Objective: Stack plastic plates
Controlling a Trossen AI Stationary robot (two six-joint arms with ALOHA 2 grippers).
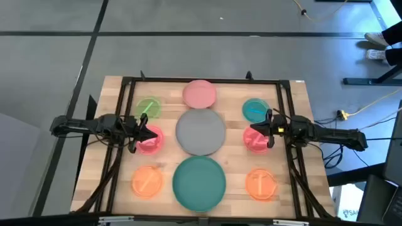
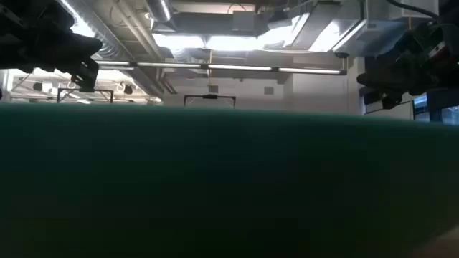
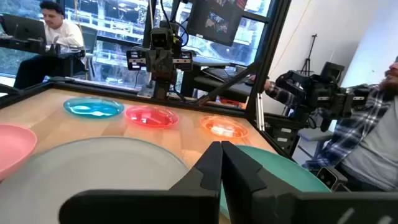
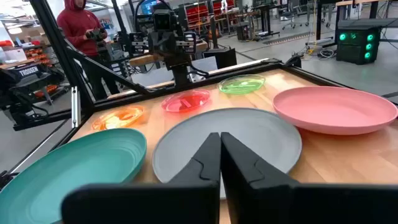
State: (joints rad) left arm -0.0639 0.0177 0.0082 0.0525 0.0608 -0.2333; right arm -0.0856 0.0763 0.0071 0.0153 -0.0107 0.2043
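Nine plates lie flat on the wooden table. Down the middle run the medium pink plate [image 1: 200, 93], the large grey plate [image 1: 200, 131] and the large teal-green plate [image 1: 199, 182]. On the left lie a small green [image 1: 148, 107], a pink-red [image 1: 149, 141] and an orange plate [image 1: 147, 181]. On the right are a teal-blue [image 1: 255, 110], a pink-red [image 1: 256, 140] and an orange one [image 1: 260, 184]. My left gripper [image 1: 151, 133] [image 3: 221, 144] hovers shut over the left pink-red plate, pointing at the grey plate [image 3: 106, 168]. My right gripper [image 1: 254, 130] [image 4: 220, 135] hovers shut over the right pink-red plate, facing the grey plate [image 4: 230, 140].
A black frame [image 1: 201, 80] runs around the table's far and side edges. The teal-green plate's rim [image 2: 229, 179] blocks most of the low view. People sit or stand beyond the table: one at a desk [image 3: 53, 31], one in a plaid sleeve [image 3: 373, 137], one in a red hoodie [image 4: 81, 31].
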